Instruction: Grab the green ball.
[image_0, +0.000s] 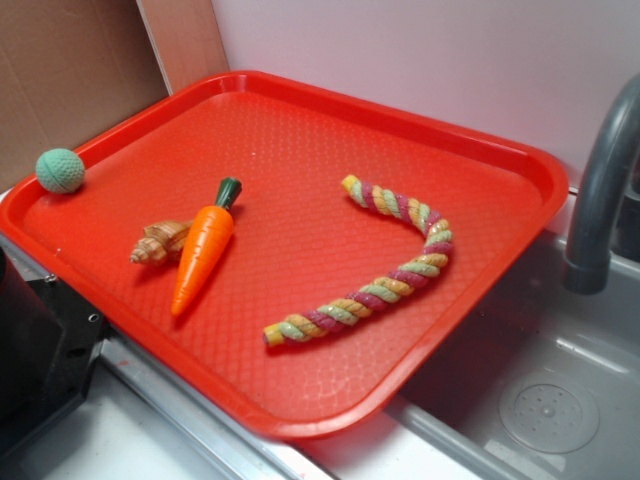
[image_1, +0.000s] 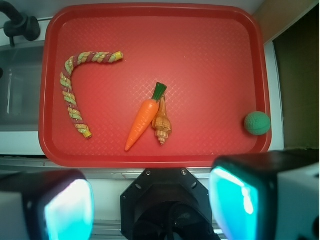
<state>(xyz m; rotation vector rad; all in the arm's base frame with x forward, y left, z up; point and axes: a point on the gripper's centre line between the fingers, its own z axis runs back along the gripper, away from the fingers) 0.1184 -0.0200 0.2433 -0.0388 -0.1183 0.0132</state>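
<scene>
The green ball (image_0: 60, 170) (image_1: 257, 123) sits at the edge of the red tray (image_0: 300, 110) (image_1: 200, 30), resting on the raised rim at one corner rather than on the flat floor. In the wrist view it lies at the tray's right edge, about halfway down the frame, just above the right finger pad. Nothing touches it and nothing lies between it and the camera.

The gripper (image_1: 150, 202) hangs above the near side of the tray, its two fingers (image_1: 67, 207) spread wide apart with nothing between them; each shows a glowing teal pad.

Near the middle of the tray a toy carrot (image_0: 203, 250) (image_1: 145, 117) lies on its side, green stem pointing away from the gripper. A tan spiral shell (image_0: 160, 243) (image_1: 162, 122) lies right against it, on the side toward the ball, yet well apart from the ball. A twisted rope toy (image_0: 385, 265) (image_1: 75, 87) in pink, yellow and green curves across the far side of the tray from the ball.

Beyond the tray stand a grey faucet (image_0: 600, 190) (image_1: 20, 22) and a sink basin (image_0: 545, 400), with brown cardboard (image_0: 70, 70) behind the ball's corner
</scene>
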